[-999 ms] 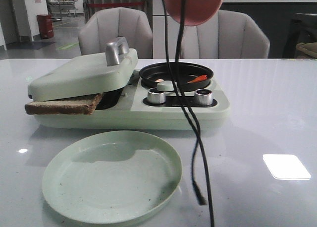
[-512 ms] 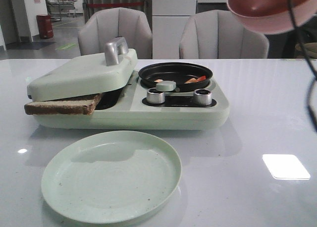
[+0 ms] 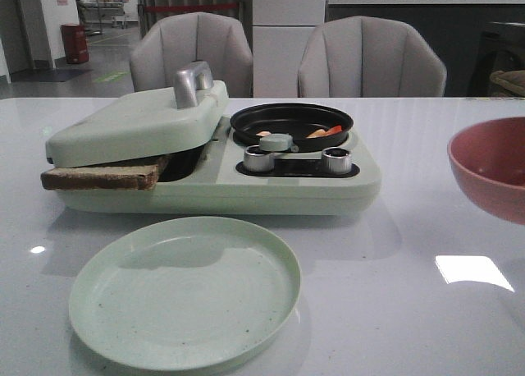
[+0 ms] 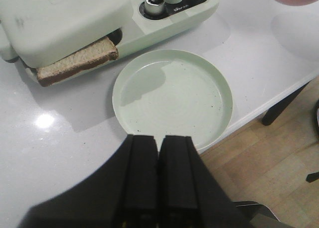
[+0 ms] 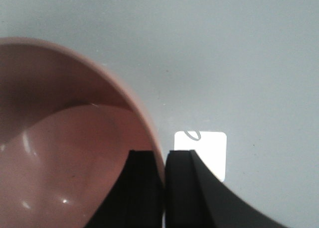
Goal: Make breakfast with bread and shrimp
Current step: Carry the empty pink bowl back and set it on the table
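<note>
Right jaws on smooth round pink bowl point(image 5: 60, 153) rim

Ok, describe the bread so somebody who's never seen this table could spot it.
Find the pale green breakfast maker on the white table. Under its tilted lid, on the left, the bread sticks out. It's the only flat, brown-crusted thing there.

A pale green breakfast maker point(image 3: 271, 183) is sitting on the white tabletop point(image 3: 410, 310), its lid point(image 3: 135, 126) tilting half open; an empty green plate point(image 3: 184, 290) is lying just before it; a pink bowl point(image 3: 490, 167) is showing to its right; two grey chairs point(image 3: 193, 52) are standing behind it.
</note>
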You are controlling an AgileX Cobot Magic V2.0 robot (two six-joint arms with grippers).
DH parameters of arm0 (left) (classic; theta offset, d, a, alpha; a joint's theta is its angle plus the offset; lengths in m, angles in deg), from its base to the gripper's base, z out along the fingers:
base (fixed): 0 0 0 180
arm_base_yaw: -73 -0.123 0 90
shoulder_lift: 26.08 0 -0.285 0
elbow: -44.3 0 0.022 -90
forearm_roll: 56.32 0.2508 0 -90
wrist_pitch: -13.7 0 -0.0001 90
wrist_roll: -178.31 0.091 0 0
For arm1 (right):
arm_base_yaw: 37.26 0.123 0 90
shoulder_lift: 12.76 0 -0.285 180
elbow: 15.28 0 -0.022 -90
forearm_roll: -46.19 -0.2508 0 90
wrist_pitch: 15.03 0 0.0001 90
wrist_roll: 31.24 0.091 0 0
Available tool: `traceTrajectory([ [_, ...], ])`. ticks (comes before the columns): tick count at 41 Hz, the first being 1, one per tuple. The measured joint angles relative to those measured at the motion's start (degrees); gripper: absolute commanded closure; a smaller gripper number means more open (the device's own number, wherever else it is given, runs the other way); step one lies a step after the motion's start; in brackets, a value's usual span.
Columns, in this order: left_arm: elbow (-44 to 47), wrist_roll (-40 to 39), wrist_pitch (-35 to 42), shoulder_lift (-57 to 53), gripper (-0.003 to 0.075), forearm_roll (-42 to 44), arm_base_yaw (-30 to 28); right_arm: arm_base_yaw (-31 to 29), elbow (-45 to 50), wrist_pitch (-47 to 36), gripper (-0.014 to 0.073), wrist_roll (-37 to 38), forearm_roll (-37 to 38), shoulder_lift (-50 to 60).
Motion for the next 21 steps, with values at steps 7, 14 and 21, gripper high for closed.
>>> traceTrajectory([
  [7,0.0,0.0,0.0,0.0,0.0619,0.0,0.0,-0.4,6.0,-9.1,0.0548,-0.1,-0.7,0.0],
  [14,0.0,0.0,0.0,0.0,0.0619,0.0,0.0,-0.4,6.8,-13.3,0.0509,-0.1,-1.4,-1.3],
  [21,0.0,0.0,0.0,0.0,0.0619,0.0,0.0,-0.4,6.8,-14.3,0.0312,-0.1,-1.9,-5.6],
])
